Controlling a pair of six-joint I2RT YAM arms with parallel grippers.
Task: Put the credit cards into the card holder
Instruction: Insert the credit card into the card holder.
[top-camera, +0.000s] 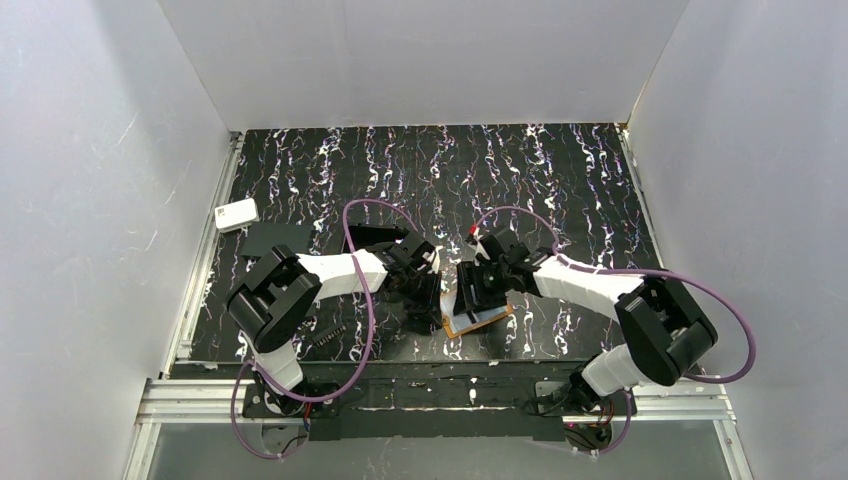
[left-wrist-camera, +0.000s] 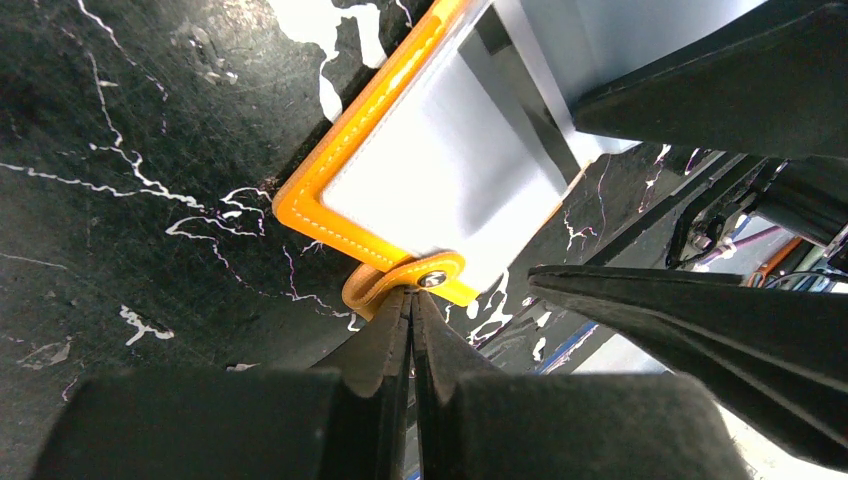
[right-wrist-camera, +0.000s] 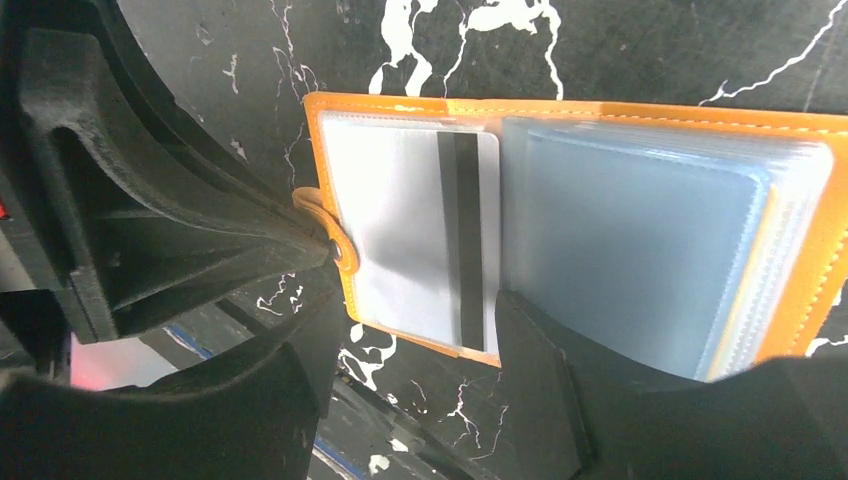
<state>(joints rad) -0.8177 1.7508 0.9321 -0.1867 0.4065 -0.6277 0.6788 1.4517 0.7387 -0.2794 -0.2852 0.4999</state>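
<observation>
The orange card holder (right-wrist-camera: 560, 108) lies open on the black marbled table, also in the top view (top-camera: 478, 320). A white credit card (right-wrist-camera: 400, 225) with a black stripe sits in its left see-through pocket, also in the left wrist view (left-wrist-camera: 440, 175). Pale pocket leaves (right-wrist-camera: 640, 230) fill its right half. My left gripper (left-wrist-camera: 412, 294) is shut, its tips pressed against the holder's snap tab (left-wrist-camera: 425, 275). My right gripper (right-wrist-camera: 400, 390) is open over the holder's near edge, its right finger (right-wrist-camera: 550, 380) at the pocket leaves. No other cards show.
A white rounded box (top-camera: 237, 214) and a flat black rectangle (top-camera: 278, 238) lie at the table's left. A small dark spring-like part (top-camera: 328, 338) lies near the left arm's base. Both grippers (top-camera: 430, 292) (top-camera: 478, 288) crowd the holder near the front edge.
</observation>
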